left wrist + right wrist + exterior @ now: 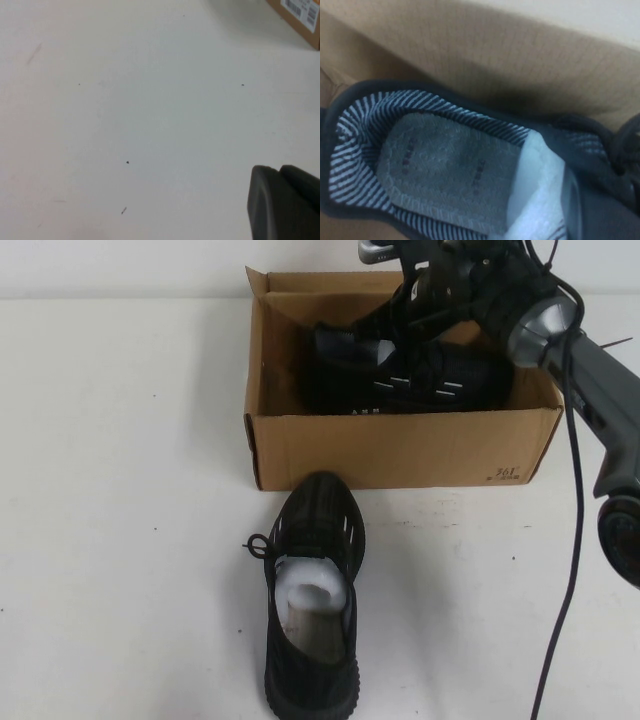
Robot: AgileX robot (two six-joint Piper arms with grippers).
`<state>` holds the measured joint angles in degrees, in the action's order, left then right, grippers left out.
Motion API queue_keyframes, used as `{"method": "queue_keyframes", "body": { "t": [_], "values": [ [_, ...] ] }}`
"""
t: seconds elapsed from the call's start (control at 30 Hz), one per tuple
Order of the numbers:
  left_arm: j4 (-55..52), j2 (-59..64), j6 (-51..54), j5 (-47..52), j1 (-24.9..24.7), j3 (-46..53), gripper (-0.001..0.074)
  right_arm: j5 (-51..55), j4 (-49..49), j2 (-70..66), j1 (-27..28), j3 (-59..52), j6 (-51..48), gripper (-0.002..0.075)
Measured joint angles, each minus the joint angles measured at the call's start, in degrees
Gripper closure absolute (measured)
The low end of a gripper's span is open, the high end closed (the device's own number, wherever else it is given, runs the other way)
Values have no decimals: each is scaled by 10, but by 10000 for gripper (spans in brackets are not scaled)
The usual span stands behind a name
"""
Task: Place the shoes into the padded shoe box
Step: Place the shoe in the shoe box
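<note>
Across the upper middle of the high view stands the cardboard shoe box (400,445), its flaps upright, with small dark print at its lower right front corner; one black knit sneaker (410,375) lies inside it on its side, white dash marks showing along its flank and a bit of white stuffing at its opening; the right gripper (415,295) reaches down into the box from the upper right of the frame, directly over that shoe's collar, though whether its claw is apart or clamped on the shoe cannot be told from here; the second sneaker (313,605) rests on the white table (120,490) just in front of the box, toe pointing toward the box wall, heel toward the bottom edge, white paper stuffing (310,592) bulging from its mouth and a lace loop sticking out on its left side.

Lower right in the left wrist view, a dark piece of the left gripper (282,202) shows above bare table (125,100); the claw's state cannot be told; a corner of the box (300,20) with a white barcode label sits at the upper right.

Filling the right wrist view is the boxed sneaker's opening (440,165): striped lining, grey insole, white stuffing (535,195) toward the lower right, and the brown box wall (495,55) close behind it.
</note>
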<state>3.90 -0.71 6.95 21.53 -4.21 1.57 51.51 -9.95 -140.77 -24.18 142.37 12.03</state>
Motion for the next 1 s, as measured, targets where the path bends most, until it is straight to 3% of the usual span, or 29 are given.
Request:
{"method": "queue_keyframes", "body": {
  "t": [0.47,0.77,1.0],
  "values": [
    [0,0,0,0,0,0,735,-7,-1,0,1,0,0,685],
    [0,0,0,0,0,0,735,-23,-45,0,7,1,28,409],
    [0,0,0,0,0,0,735,-23,-52,2,8,1,43,370]
  ]
}}
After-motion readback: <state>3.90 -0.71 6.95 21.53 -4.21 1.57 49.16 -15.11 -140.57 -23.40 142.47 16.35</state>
